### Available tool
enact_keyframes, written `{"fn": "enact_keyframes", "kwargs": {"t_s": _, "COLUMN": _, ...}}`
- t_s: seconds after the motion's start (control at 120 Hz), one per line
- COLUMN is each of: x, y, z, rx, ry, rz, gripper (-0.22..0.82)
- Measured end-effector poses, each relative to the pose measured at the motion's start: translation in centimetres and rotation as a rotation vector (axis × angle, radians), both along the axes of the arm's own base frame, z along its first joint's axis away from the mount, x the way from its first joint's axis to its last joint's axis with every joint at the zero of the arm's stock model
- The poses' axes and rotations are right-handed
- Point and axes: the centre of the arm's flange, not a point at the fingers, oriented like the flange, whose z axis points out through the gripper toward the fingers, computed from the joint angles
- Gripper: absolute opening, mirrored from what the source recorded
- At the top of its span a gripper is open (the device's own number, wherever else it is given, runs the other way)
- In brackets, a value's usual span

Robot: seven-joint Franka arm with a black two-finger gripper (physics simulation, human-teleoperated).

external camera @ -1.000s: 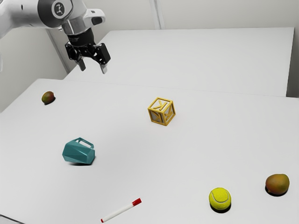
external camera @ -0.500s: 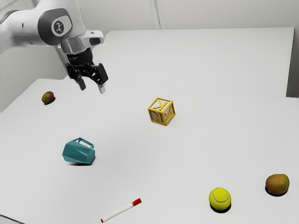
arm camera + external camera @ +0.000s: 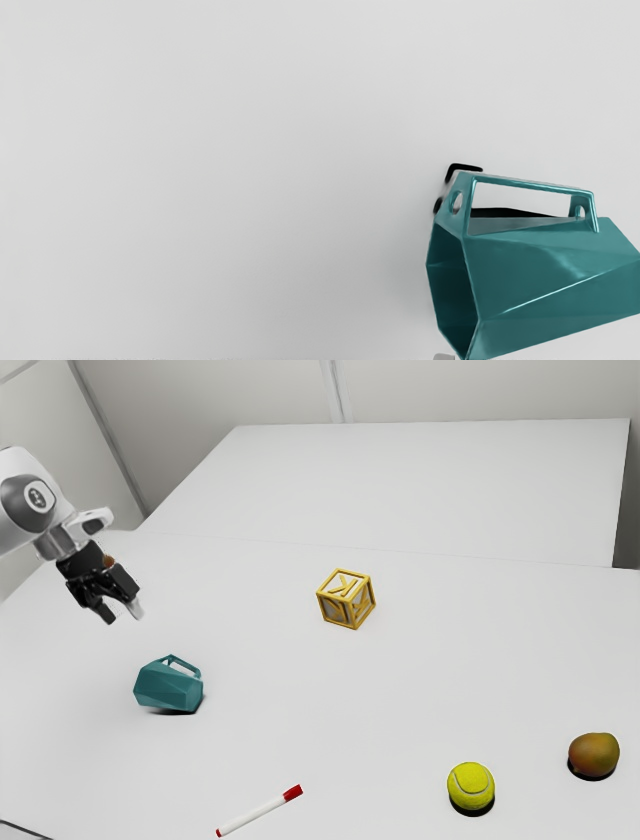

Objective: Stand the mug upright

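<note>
the gripper (image 3: pixel 123 614), jaws apart, is now nearer the bench edge (image 3: pixel 24 589) at the exterior view's left; the mug (image 3: pixel 168 687) still lies tipped.

On the flat white table (image 3: pixel 400 700), reckoned from the yellow-framed, cube-shaped letter block (image 3: pixel 346 599) with twelve at the exterior view's top, the glossy teal faceted mug (image 3: pixel 168 688) lies on its side at eight o'clock, and a mostly hidden reddish-brown fruit (image 3: pixel 109 561) is at nine. The slim white marker with a red cap (image 3: pixel 255 814) lies at seven, its cap pointing to two, while the round yellow felt tennis ball (image 3: pixel 470 787) rests at five and the rounded brownish-orange mango (image 3: pixel 595 754) at four.
</note>
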Motion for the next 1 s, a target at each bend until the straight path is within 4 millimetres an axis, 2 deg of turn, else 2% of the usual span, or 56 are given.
{"fn": "enact_keyframes", "kwargs": {"t_s": 0.1, "x": -2.0, "y": 5.3, "z": -3.1, "rx": -0.080, "ry": -0.011, "rz": 0.059, "gripper": 0.60}}
{"fn": "enact_keyframes", "kwargs": {"t_s": 0.175, "x": -2.6, "y": 6.9, "z": -5.2, "rx": -0.126, "ry": -0.013, "rz": 0.053, "gripper": 0.60}}
{"fn": "enact_keyframes", "kwargs": {"t_s": 0.308, "x": -1.9, "y": 6.1, "z": -8.1, "rx": -0.201, "ry": -0.013, "rz": -0.022, "gripper": 0.60}}
{"fn": "enact_keyframes", "kwargs": {"t_s": 0.583, "x": -2.6, "y": 6.2, "z": -13.0, "rx": -0.389, "ry": -0.018, "rz": -0.067, "gripper": 0.60}}
{"fn": "enact_keyframes", "kwargs": {"t_s": 0.825, "x": -2.3, "y": 3.3, "z": -14.4, "rx": -0.500, "ry": -0.049, "rz": -0.122, "gripper": 0.60}}
{"fn": "enact_keyframes", "kwargs": {"t_s": 1.0, "x": -2.4, "y": 2.2, "z": -14.9, "rx": -0.532, "ry": -0.061, "rz": -0.157, "gripper": 0.43}}
